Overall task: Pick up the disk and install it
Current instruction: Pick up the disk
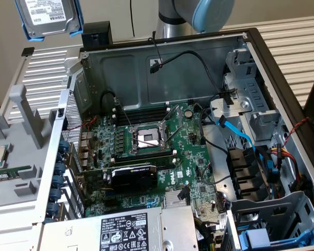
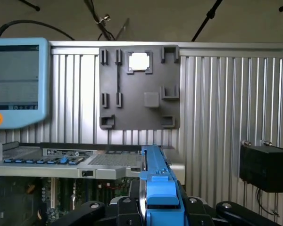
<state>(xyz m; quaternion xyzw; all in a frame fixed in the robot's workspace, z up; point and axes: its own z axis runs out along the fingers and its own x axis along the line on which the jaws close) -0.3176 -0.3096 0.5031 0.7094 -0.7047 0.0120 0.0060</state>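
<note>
One disk (image 1: 48, 18), silver with a white label and a blue frame, hangs in the air above the open computer case (image 1: 125, 73), toward the exterior view's left. The hand (image 2: 160, 209) grips it edge-on, fingers closed partway against the frame.

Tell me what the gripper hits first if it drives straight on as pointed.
With the disk leading, the gripper likely meets the ribbed table near the grey tray; depth unclear.
</note>
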